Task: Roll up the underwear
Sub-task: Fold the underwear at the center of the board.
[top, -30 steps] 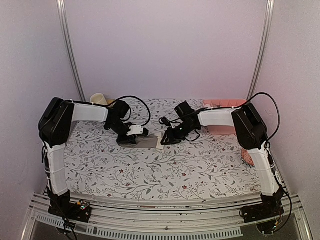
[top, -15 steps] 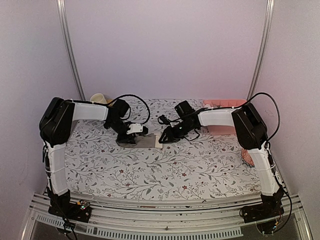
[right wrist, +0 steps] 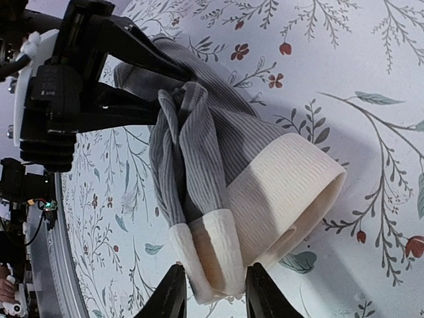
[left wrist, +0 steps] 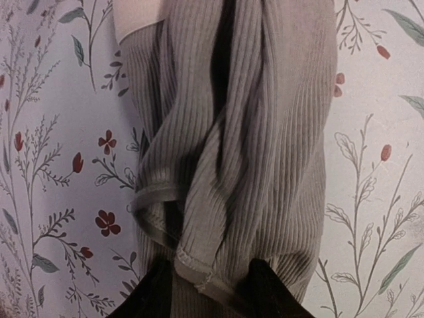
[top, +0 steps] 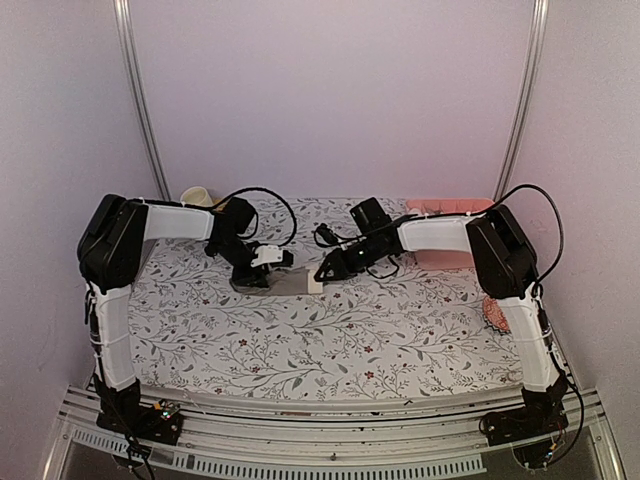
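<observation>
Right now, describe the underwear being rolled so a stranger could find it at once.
On the flower-printed table, look midway back, between the left hand and right hand. The underwear is a small bunched roll of ribbed grey-brown cloth; its wide cream waistband sets it apart.

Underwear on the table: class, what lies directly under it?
The underwear lies on the flowered tablecloth, which shows all around it. The patch directly beneath is covered and cannot be seen.

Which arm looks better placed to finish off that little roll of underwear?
Probably the right: the right gripper straddles the cream waistband, the end that likely needs tucking. The left gripper sits at the ribbed end of the underwear.
</observation>
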Available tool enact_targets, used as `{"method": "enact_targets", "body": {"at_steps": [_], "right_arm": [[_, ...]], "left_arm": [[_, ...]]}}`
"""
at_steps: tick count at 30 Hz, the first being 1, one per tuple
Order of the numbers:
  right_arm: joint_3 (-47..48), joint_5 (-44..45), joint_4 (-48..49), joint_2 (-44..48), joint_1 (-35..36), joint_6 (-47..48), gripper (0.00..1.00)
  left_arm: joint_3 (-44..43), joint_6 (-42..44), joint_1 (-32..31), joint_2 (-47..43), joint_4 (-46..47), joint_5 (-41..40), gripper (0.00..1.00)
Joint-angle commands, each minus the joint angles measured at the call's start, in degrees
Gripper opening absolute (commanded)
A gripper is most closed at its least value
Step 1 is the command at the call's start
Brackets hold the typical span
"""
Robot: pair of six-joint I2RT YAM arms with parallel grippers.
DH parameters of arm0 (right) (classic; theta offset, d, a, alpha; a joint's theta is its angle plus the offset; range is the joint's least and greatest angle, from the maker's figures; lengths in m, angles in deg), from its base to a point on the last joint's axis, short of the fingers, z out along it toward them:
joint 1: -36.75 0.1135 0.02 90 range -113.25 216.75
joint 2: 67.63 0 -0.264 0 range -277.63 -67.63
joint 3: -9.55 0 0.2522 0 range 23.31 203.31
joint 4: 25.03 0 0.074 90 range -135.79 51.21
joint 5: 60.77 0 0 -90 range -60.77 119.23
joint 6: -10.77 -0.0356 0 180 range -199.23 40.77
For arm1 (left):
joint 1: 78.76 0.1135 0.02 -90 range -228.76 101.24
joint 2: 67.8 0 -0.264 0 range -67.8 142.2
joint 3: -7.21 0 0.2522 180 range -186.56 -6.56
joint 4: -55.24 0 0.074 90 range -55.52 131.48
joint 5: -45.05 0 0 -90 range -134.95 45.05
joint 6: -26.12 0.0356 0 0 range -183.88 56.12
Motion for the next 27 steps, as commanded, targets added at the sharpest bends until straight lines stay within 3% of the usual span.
{"method": "enact_targets", "body": {"at_steps": [1,2,5,15,19,27], "right_arm": [[-0.21,-2.02,3.13,2.51,-0.27,0.88,0.21],[0.05,-2.04,3.21,2.33,-0.19,0.91,0.14],[0.92,-2.04,3.23,1.63,-0.22,0.97,0.05],[1.97,-3.47,4.98,2.24,0.07,-0.84,0.02],[4.25,-3.55,4.02,1.10,0.46,-2.40,0.03],[7.51,-1.79,2.43,-2.32,0.60,-5.31,0.02]], "left_arm": [[-0.60,-0.47,1.01,-0.17,-1.61,-0.68,0.42],[-0.67,-0.51,1.01,-0.10,-1.60,-0.82,0.42],[-0.90,-0.80,1.03,-0.06,-1.57,-1.13,0.42],[-0.64,-0.73,2.13,-2.51,-1.60,-0.10,0.40],[-0.34,-1.34,2.67,-3.14,-1.65,-0.62,0.56],[0.79,-0.84,4.82,-10.68,-1.45,3.00,0.77]]}}
